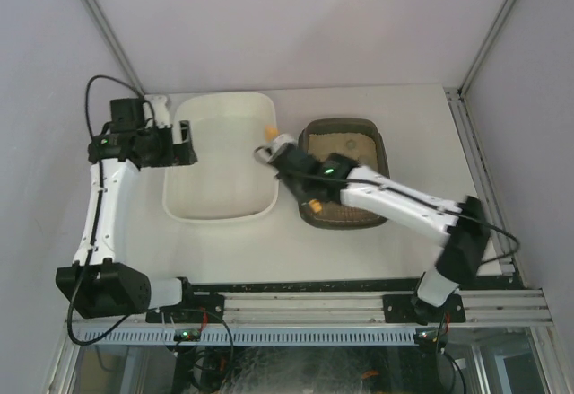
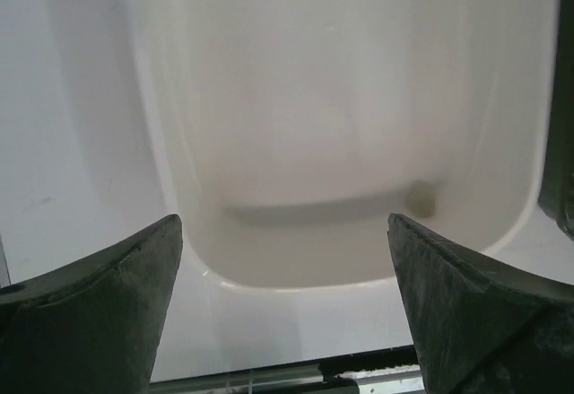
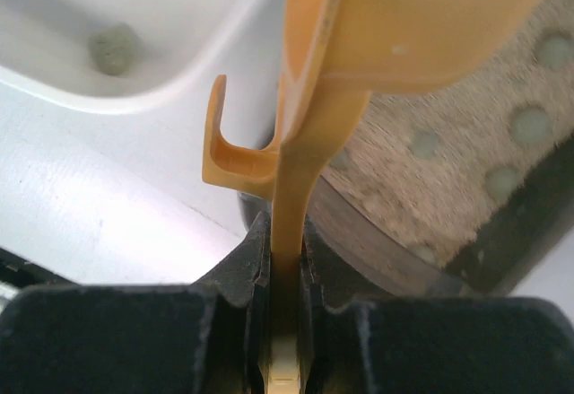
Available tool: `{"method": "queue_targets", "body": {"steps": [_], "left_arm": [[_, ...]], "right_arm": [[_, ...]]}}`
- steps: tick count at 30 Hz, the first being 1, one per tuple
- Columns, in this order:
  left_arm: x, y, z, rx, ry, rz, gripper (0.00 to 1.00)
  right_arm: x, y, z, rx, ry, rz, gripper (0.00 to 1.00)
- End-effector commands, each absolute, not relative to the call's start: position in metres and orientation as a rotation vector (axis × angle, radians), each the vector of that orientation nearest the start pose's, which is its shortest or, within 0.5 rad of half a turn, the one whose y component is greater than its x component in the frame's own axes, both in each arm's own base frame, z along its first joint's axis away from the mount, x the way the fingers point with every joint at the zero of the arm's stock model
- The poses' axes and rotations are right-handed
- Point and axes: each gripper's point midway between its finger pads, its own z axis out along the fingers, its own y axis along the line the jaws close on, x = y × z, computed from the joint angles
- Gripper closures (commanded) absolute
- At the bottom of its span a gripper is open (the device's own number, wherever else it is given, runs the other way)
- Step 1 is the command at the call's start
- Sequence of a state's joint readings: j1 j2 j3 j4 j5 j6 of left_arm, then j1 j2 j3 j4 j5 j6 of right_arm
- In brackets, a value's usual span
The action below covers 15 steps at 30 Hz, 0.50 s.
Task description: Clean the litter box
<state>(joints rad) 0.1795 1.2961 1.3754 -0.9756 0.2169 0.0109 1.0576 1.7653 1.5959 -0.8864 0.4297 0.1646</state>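
Note:
The litter box [image 1: 381, 150] is a dark tray of beige litter, right of the white tub [image 1: 220, 198]. My right gripper [image 1: 283, 158] sits over the gap between them, shut on the handle of an orange scoop [image 1: 269, 131]. In the right wrist view the jaws [image 3: 285, 232] clamp the scoop's handle [image 3: 305, 143]. Its head [image 3: 421, 26] hangs over the tub's right edge, and several grey-green clumps [image 3: 531, 125] lie on the litter. One clump [image 3: 115, 48] lies in the tub [image 3: 179, 8]. My left gripper [image 1: 186, 143] is open at the tub's left rim.
The left wrist view looks into the tub [image 2: 341, 98] past the open gripper [image 2: 282, 304], with the clump [image 2: 420, 198] at the bottom right. A small orange piece [image 1: 313, 207] shows by the litter box's near left corner. Walls close in the table's back and sides.

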Motion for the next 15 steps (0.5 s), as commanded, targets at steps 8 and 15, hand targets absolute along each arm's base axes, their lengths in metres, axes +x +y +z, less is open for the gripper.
{"method": "queue_targets", "body": {"steps": [8, 15], "left_arm": [[0.361, -0.123, 0.293, 0.031, 2.252, -0.406, 0.00], [0.401, -0.188, 0.285, -0.037, 2.179, -0.480, 0.00]], "right_arm": [[0.227, 0.203, 0.153, -0.229, 2.688, 0.535, 1.00], [0.241, 0.198, 0.124, -0.060, 2.793, 0.595, 1.00]]}}
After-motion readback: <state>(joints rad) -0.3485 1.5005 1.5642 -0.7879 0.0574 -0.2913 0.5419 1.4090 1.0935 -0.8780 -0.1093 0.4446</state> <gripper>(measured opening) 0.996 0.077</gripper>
